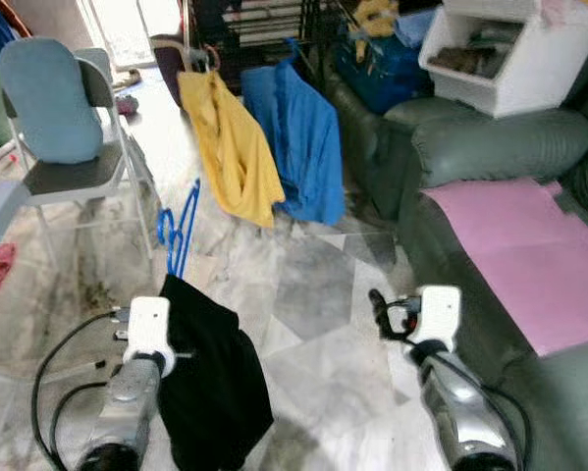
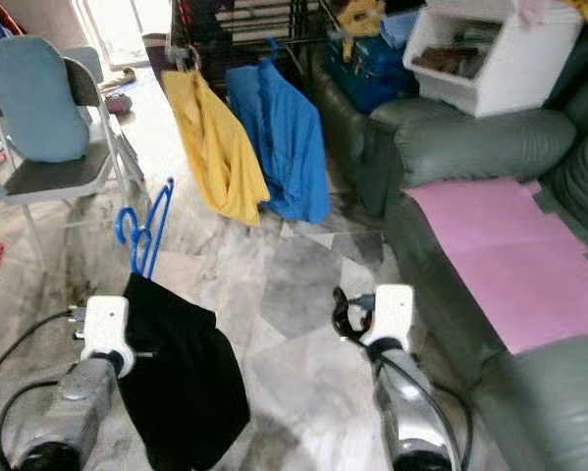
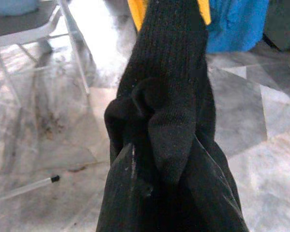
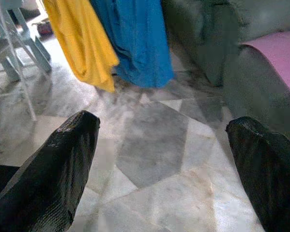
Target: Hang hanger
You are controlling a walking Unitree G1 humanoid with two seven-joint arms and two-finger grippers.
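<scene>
A blue hanger (image 1: 179,228) carries a black garment (image 1: 210,368) that hangs low over the marble floor in front of my left arm. In the left wrist view my left gripper (image 3: 159,164) is shut on the bunched black cloth (image 3: 169,106), and the fingers are mostly wrapped in it. My right gripper (image 1: 382,312) is held out over the floor beside the sofa, with its fingers (image 4: 62,164) wide apart and nothing between them. Ahead stands a dark drying rack (image 1: 264,25) with a yellow shirt (image 1: 233,147) and a blue shirt (image 1: 298,142) hanging from it.
A folding chair (image 1: 63,128) with a blue cushion stands at the left. A grey-green sofa (image 1: 490,147) with a pink mat (image 1: 529,245) runs along the right, with a white box (image 1: 514,49) on its far end. Black cables (image 1: 53,373) loop by my left arm.
</scene>
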